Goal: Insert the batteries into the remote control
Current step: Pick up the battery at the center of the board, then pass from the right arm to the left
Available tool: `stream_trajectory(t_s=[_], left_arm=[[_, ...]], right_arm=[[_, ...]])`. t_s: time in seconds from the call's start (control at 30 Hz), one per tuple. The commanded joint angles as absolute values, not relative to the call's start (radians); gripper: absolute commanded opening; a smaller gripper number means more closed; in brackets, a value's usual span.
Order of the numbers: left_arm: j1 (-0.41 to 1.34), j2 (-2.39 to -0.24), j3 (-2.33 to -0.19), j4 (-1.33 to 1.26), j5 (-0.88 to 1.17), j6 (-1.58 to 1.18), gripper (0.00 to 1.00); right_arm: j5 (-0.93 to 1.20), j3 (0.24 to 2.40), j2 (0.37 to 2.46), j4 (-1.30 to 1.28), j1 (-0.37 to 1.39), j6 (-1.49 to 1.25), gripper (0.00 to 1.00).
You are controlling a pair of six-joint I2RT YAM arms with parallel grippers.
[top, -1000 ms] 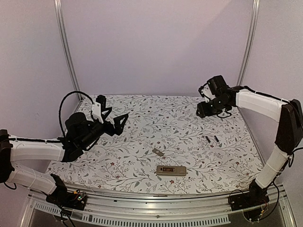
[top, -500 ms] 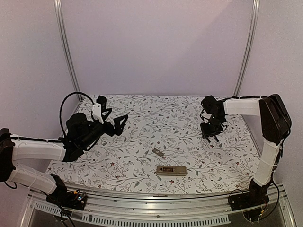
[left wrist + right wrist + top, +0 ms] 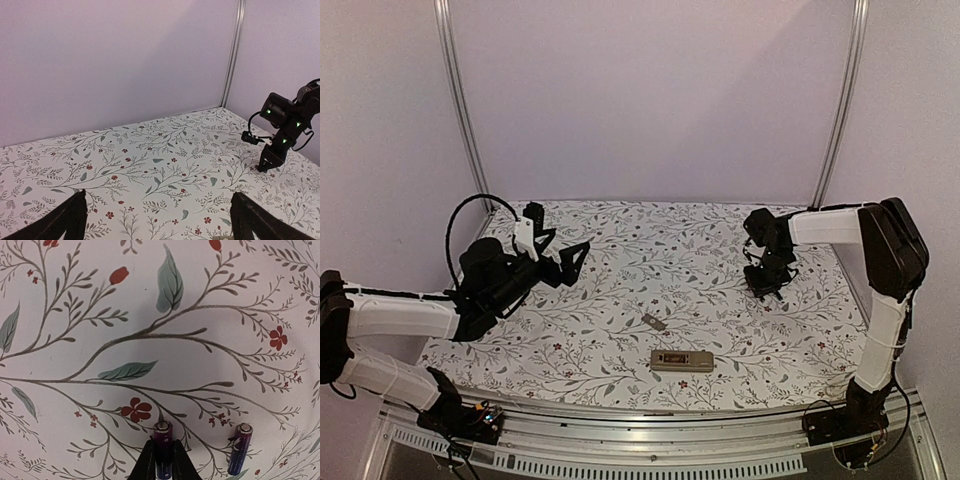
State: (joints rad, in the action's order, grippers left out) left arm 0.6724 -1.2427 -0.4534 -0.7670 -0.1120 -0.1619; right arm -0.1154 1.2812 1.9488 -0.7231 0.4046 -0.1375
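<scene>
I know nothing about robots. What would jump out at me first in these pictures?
The right claw, down on the far right of the flowered table, pinches a small dark battery, with a second battery lying just beside it. The left claw hangs wide open and empty above the left side. The remote lies near the front edge, about midway.

Just right of the right gripper [image 3: 163, 452] and its gripped battery [image 3: 163, 431], the other battery [image 3: 239, 449] lies close, not touching. Ahead and to its left, the tablecloth [image 3: 150, 315] gives free passage.
</scene>
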Motion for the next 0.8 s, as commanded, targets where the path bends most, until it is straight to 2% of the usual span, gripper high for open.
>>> stream_trajectory(t_s=[0.0,0.13,0.37,0.53,0.77], left_arm=[[0.656,-1.246,-0.444,-0.782,-0.1,-0.169,1.0],[0.655,-1.238,-0.437,-0.781,-0.106,-0.17,1.0],[0.655,-1.238,-0.434,-0.804,-0.085,-0.185,1.0],[0.658,-1.242,-0.434,-0.834,-0.057,-0.205,1.0],[0.698,-1.236,-0.434,-0.872,0.017,-0.197,0.96]], right_arm=[[-0.078,1.258,1.976,-0.73,0.399,-0.141,0.07],[-0.057,1.267,1.958,-0.732,0.399,-0.149,0.0],[-0.028,1.32,1.834,-0.706,0.416,-0.169,0.0],[0.081,1.353,1.709,-0.56,0.511,-0.165,0.0],[0.26,1.286,1.519,-0.203,0.647,-0.191,0.0]])
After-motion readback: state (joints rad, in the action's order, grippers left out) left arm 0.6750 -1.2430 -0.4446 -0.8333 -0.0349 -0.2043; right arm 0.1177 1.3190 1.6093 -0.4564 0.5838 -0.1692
